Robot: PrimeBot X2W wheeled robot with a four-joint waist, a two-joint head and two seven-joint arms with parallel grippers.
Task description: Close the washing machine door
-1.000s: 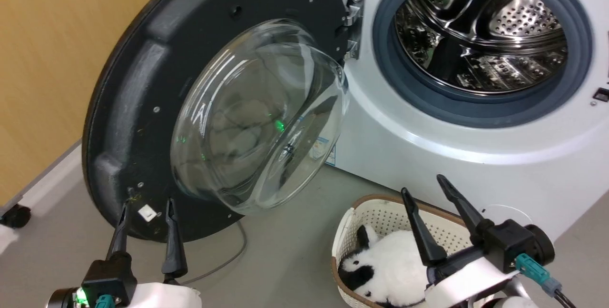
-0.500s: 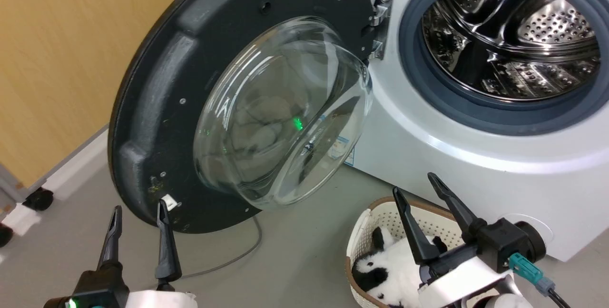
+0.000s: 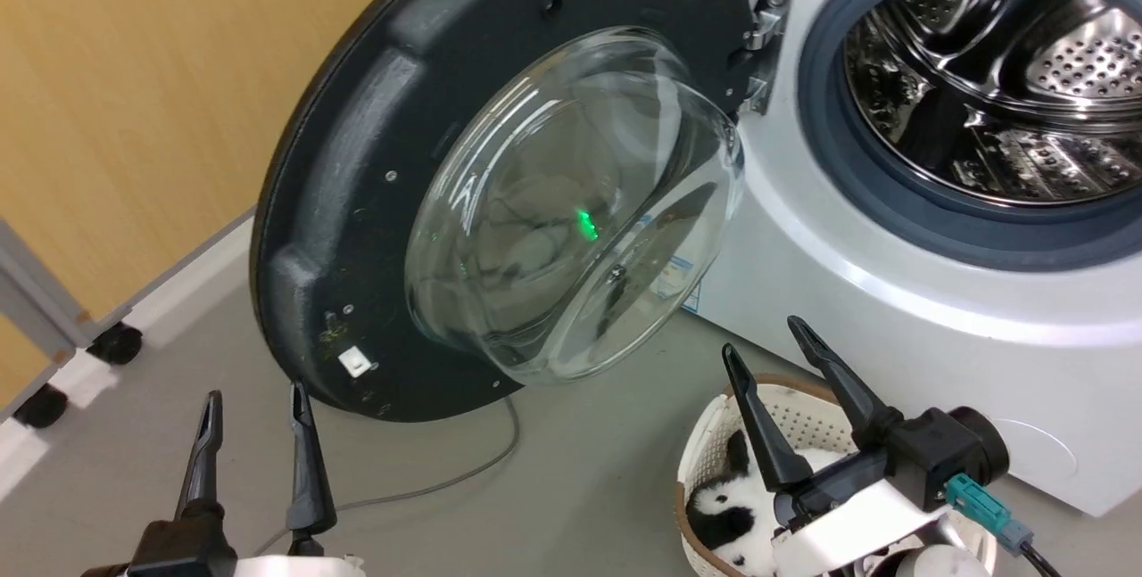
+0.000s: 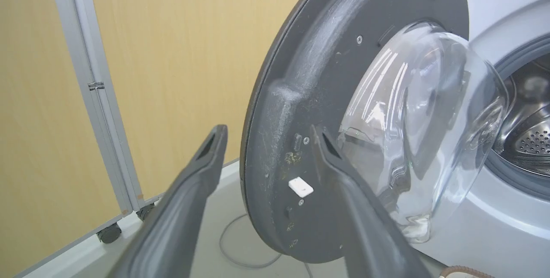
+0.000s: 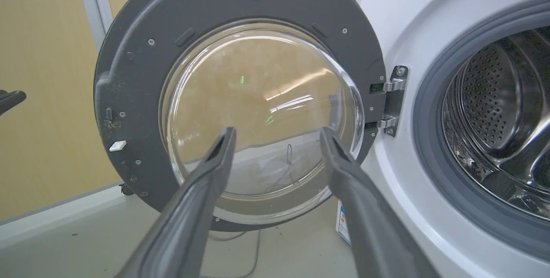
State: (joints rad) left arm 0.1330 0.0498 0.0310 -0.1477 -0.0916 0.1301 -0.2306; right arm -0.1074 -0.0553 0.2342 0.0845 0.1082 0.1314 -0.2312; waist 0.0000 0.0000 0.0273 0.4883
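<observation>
Black and matte on its inner face, the washing machine door stands swung wide open to the left of the washing machine in the head view, its glass bowl bulging toward the robot. The left gripper hovers just short of the door's lower free edge, fingers apart and empty. The right gripper, also spread and empty, hangs over a cream basket on the floor by the machine's front edge. The basket holds 1 black-and-white soft toy. The steel drum looks empty as far as it shows.

Left wrist view: the door's free edge shows between the 2 fingers, apparently untouched. A push landing on the curved glass rather than the rim could slide off.

Right wrist view: the door hangs from its metal hinge, and a grey cable trails on the floor beneath. Likely risks are the swinging bowl clipping the right gripper if it sits in the arc, or a weak shove leaving the latch unclicked.
</observation>
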